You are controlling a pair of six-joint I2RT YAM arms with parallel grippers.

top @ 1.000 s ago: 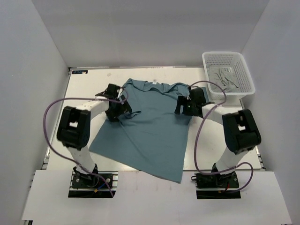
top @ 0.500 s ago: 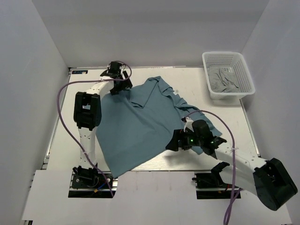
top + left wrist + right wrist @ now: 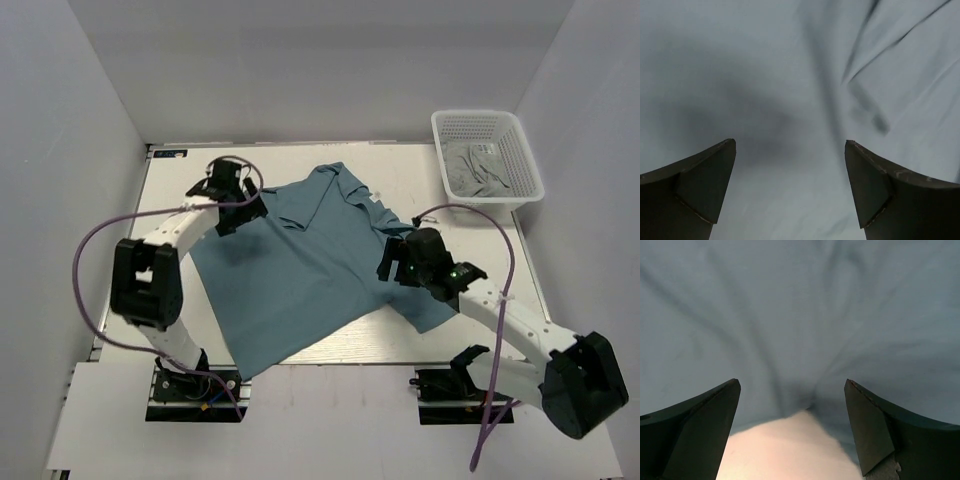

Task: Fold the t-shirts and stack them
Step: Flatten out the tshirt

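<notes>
A dusty teal-blue t-shirt lies spread and skewed on the white table, with a fold toward its far right. My left gripper is open and empty, low over the shirt's far left part; in the left wrist view its fingers frame blurred wrinkled cloth. My right gripper is open and empty over the shirt's right edge; the right wrist view shows cloth with an edge puckered over bare table. More grey-blue cloth lies in the basket.
A white mesh basket stands at the far right corner. Grey walls enclose the table on the left, back and right. Purple cables loop beside both arms. Bare table shows right of the shirt.
The left gripper came back from the far table edge toward the shirt's left part. The right gripper moved away from the near edge. The shirt's near right part now lies flatter.
</notes>
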